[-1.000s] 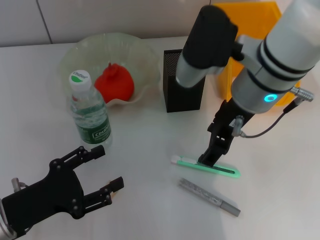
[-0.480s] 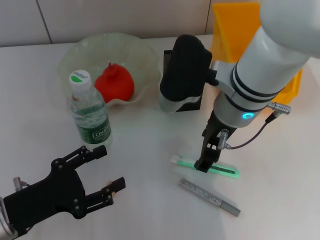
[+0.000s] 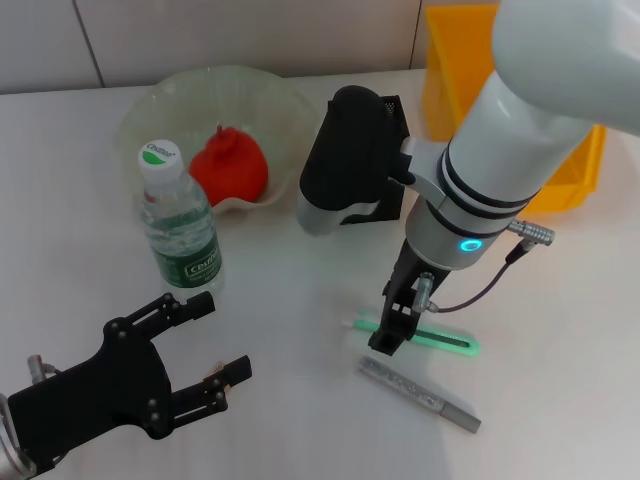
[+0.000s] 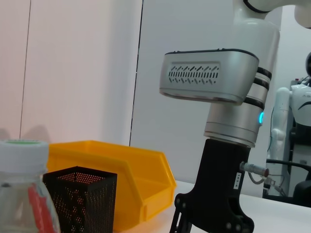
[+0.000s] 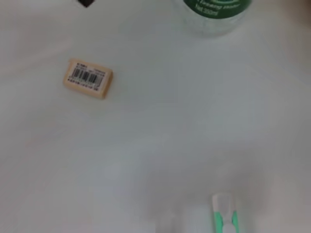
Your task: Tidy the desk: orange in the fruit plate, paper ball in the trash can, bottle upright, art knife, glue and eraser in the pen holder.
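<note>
The green art knife (image 3: 440,341) lies flat on the table, and my right gripper (image 3: 388,335) hangs right over its white end (image 5: 223,209). Just in front of it lies a grey glue stick (image 3: 420,395). The tan eraser (image 5: 88,78) shows whole only in the right wrist view, on the table near the bottle's base. The bottle (image 3: 180,225) stands upright with its cap on. A red-orange fruit (image 3: 230,165) sits in the clear fruit plate (image 3: 160,100). The right arm hides most of the black mesh pen holder (image 4: 80,196). My left gripper (image 3: 220,335) rests open at the front left. The paper ball is out of view.
A yellow bin (image 3: 455,60) stands at the back right behind the pen holder. The right arm's bulky forearm (image 3: 345,160) hangs between the plate and the bin. Bare white table (image 3: 300,300) stretches between the two grippers.
The right arm has swung left and its gripper has slid along the knife toward the white end. The knife, glue and left gripper have stayed put.
</note>
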Tool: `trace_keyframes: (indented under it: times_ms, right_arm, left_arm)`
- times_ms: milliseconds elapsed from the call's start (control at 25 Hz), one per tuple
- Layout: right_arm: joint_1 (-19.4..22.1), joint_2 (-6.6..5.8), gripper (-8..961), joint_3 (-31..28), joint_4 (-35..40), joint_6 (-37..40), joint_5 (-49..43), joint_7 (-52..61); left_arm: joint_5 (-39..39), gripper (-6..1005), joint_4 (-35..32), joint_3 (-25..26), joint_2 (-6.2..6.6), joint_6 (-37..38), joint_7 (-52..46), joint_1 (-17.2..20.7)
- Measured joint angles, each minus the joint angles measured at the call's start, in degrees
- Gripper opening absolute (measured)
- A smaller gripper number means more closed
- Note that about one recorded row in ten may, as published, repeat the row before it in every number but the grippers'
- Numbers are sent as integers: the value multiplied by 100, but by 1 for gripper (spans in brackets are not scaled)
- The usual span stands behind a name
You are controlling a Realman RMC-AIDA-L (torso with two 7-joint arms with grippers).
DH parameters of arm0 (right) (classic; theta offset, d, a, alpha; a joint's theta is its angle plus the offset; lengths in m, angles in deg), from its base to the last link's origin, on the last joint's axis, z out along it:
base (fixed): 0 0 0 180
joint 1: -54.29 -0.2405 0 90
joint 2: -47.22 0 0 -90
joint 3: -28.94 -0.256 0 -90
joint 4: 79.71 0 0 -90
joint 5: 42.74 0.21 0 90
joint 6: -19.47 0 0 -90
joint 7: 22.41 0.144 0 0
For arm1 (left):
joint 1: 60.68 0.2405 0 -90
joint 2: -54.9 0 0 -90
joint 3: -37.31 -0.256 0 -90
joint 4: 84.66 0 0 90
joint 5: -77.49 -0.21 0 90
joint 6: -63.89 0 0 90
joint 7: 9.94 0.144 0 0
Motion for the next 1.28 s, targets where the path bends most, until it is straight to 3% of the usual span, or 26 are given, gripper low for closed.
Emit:
trace_keyframes:
  times_ms: [120, 240, 680, 1280]
  right_arm:
    - [-7, 0, 685, -1, -21, -46, -15, 36]
    - [-23, -1, 486, 3, -40, -78, -20, 37]
    - [-171, 0, 385, 80, -416, -332, 13, 37]
    - [-269, 9, 378, 293, -697, -530, 165, 44]
  left_arm:
    - [0, 768, 1, 0, 0, -2, 0, 0]
    - [-4, 766, 0, 0, -3, -2, 0, 0]
    - [-9, 759, 1, 0, -9, -28, 0, -1]
    - [-8, 750, 0, -72, -9, -45, 0, -59]
